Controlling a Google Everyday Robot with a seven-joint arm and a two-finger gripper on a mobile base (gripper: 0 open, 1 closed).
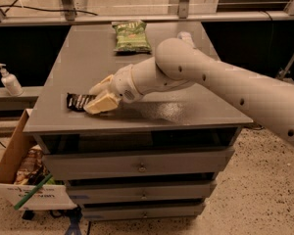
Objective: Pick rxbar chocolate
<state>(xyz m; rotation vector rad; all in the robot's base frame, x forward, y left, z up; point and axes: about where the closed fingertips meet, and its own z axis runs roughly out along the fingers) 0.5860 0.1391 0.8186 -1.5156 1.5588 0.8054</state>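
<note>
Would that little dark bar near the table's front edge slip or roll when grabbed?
The rxbar chocolate lies flat, so it probably won't roll or tip. Its shiny wrapper looks slippery; it may skid on the smooth table. The gripper, fingers open, sits at its right end.

Warm, fairly dim indoor light, coming from above. The flat grey metal desk (78,53) top is evenly lit, with a dull speckled sheen just right of the cream two-finger tool (99,98). The tool sits low at the desk's front-left, fingers apart, by the black-brown shiny-wrapped rxbar chocolate (77,102). A soft shadow lies under the tool and the white plastic arm (210,82). The wrapper shows faint glare. Recesses behind and under the desk go near black. The speckled floor (264,190) is brighter.
</note>
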